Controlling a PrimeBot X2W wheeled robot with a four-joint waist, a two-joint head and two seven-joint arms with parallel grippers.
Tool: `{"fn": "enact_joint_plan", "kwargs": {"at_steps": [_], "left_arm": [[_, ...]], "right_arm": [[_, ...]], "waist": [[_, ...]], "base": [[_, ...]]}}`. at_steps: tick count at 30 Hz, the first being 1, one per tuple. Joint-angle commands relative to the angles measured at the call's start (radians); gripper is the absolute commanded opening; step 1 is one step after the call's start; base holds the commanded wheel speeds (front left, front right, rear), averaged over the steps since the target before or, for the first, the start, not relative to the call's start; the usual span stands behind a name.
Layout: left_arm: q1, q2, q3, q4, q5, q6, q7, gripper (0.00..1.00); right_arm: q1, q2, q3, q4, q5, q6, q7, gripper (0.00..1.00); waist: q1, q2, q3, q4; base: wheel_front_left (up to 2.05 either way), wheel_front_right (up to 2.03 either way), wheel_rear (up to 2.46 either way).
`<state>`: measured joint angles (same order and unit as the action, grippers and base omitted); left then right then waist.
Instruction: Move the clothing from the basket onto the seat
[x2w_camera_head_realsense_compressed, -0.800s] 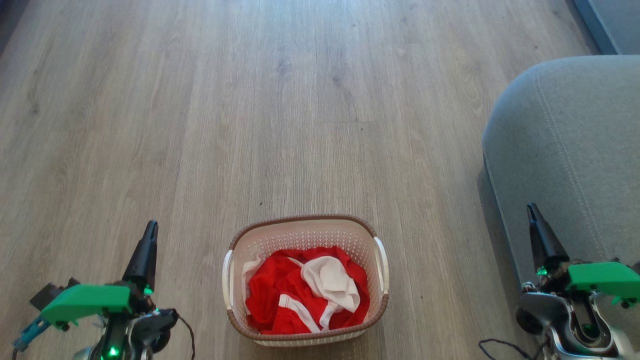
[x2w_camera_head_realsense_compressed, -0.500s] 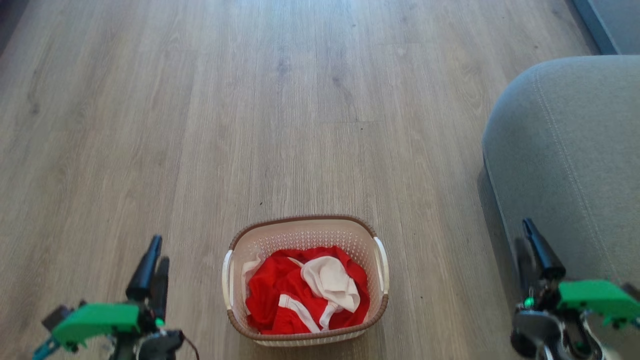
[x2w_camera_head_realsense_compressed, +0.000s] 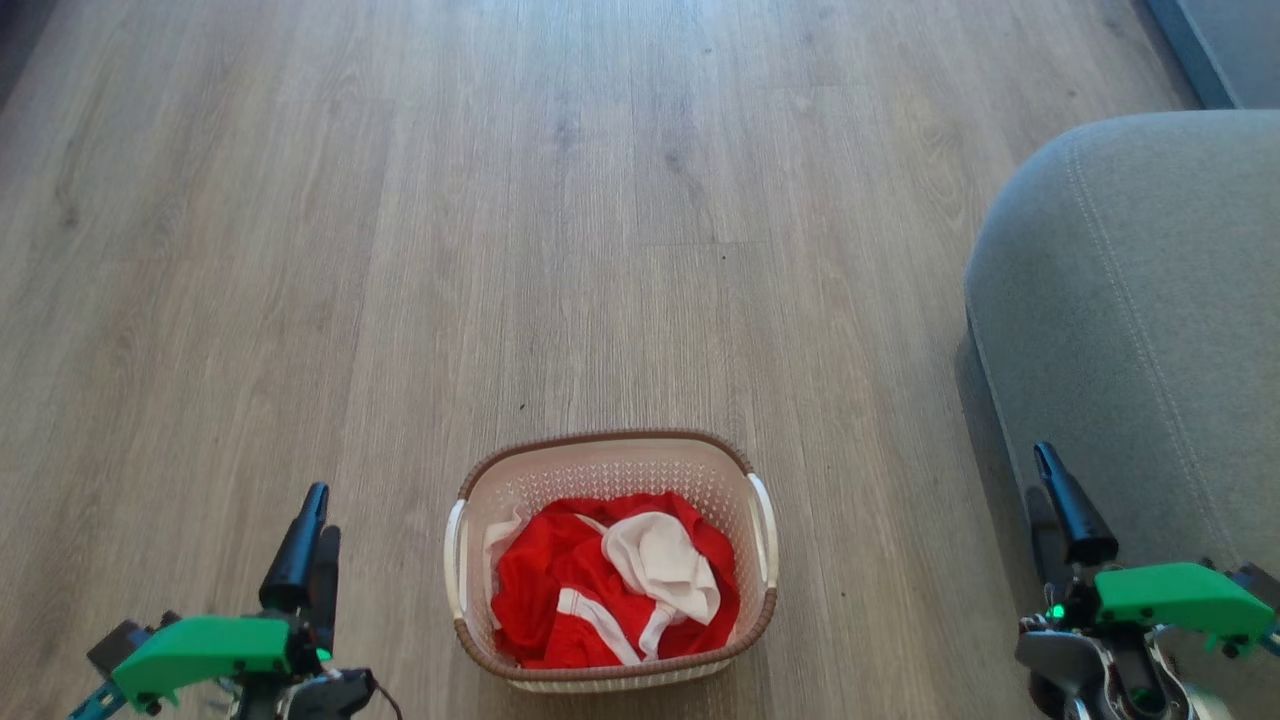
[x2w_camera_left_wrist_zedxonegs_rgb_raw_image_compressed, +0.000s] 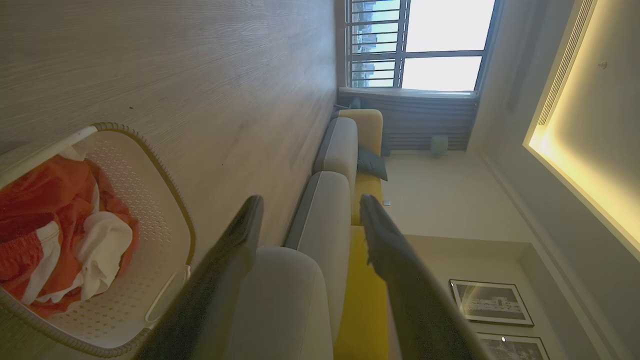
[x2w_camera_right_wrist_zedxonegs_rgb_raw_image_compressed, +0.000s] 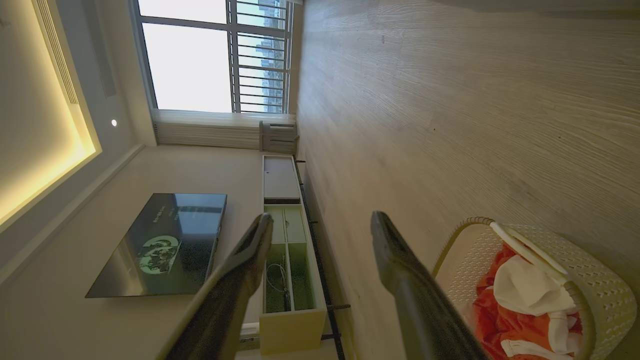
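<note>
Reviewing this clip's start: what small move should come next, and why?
Probably swing the right gripper inward over the basket and lower it toward the clothing: the heap lies untouched inside, that gripper is open and empty, and the seat is on its side.

No lettering is legible; the green emblem (x2w_camera_right_wrist_zedxonegs_rgb_raw_image_compressed: 159, 253) on the television (x2w_camera_right_wrist_zedxonegs_rgb_raw_image_compressed: 195, 220) is blurred.

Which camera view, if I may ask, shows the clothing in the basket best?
The head view: the clothing lies whole and unobstructed, seen from above in the basket. The left wrist view crops it at the picture's edge; the right wrist view shows part, low in a corner.
</note>
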<state>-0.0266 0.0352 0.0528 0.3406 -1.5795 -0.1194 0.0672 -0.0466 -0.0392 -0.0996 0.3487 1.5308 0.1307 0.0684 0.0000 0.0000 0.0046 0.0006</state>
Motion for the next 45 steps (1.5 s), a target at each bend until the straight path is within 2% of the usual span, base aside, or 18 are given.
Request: {"fn": "enact_joint_plan", "kwargs": {"at_steps": [1, 17, 19, 45], "left_arm": [[-0.044, 0.006, -0.001, -0.034, 0.018, -0.002, -0.012, 1.0], [-0.053, 0.007, -0.017, -0.039, 0.26, 0.029, -0.062, 1.0], [-0.053, 0.008, -0.04, -0.059, 0.414, 0.048, -0.091, 1.0], [-0.052, 0.01, -0.065, -0.08, 0.695, 0.075, -0.167, 1.0]], "right_arm": [[-0.047, -0.017, 0.003, -0.034, -0.026, 0.0, -0.009, 1.0], [-0.059, -0.018, 0.029, -0.069, -0.379, 0.0, -0.06, 1.0], [-0.07, -0.025, 0.057, -0.067, -0.521, 0.0, -0.089, 1.0], [-0.086, -0.042, 0.108, -0.061, -0.863, 0.0, -0.166, 1.0]], "waist": [[0.0, 0.0, 0.0, 0.0], [0.0, 0.0, 0.001, 0.002], [0.0, 0.0, 0.004, 0.004], [0.0, 0.0, 0.003, 0.008]], "base": [[0.0, 0.0, 0.0], [0.0, 0.0, 0.0], [0.0, 0.0, 0.0], [0.0, 0.0, 0.0]]}}
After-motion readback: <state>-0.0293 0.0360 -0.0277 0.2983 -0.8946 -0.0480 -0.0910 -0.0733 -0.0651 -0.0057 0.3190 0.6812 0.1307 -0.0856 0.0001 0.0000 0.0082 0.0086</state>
